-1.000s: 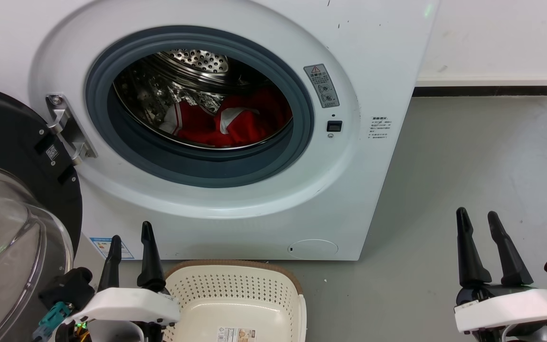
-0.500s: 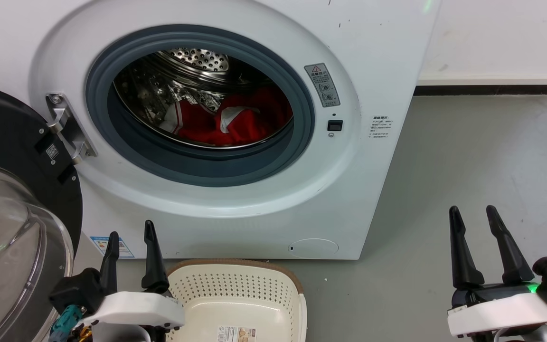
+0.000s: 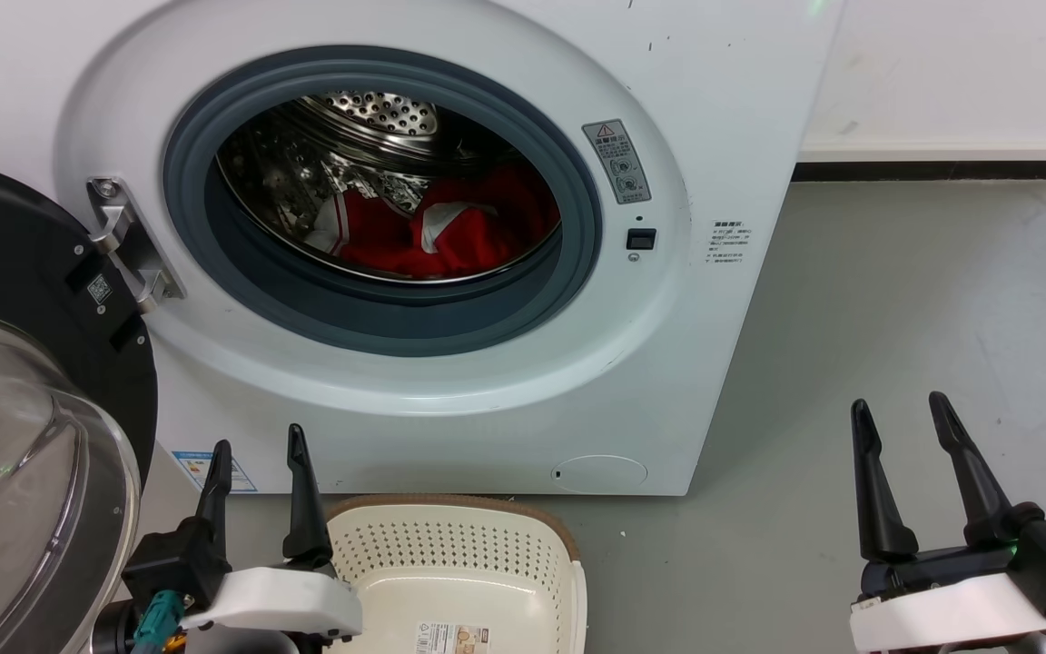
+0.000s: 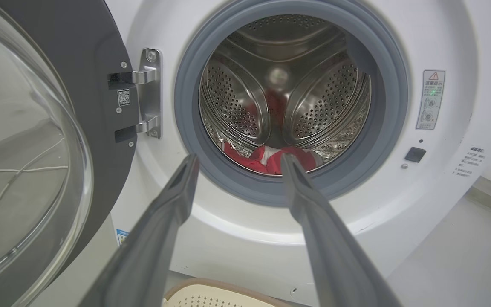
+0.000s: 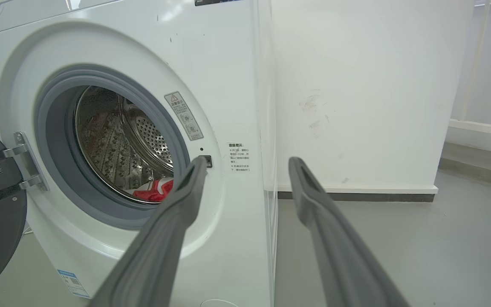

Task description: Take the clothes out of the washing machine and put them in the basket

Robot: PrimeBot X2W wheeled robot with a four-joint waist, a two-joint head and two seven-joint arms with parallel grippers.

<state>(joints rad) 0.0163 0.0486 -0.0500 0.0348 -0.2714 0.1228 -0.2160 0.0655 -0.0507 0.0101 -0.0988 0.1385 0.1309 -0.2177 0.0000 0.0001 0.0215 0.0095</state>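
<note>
Left gripper (image 3: pixel 258 436), right gripper (image 3: pixel 899 401) spread, empty; clothes (image 3: pixel 478 241) in drum (image 3: pixel 378 113); head view's basket (image 3: pixel 450 501) label (image 3: pixel 455 639) illegible.

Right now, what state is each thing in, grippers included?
washing machine: porthole open.
door: swung wide open, left.
clothes: heaped in the drum, ungripped.
basket: upright on the floor, no clothes in it.
left gripper: open, empty.
right gripper: open, empty.

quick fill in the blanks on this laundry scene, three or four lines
1. The clothes lie in the steel ____ of the washing machine.
2. Its door is swung ____.
3. The basket has a woven-look rim coloured ____.
4. The left gripper and right gripper each hold ____.

Missing words: drum; open; brown; nothing.
</note>
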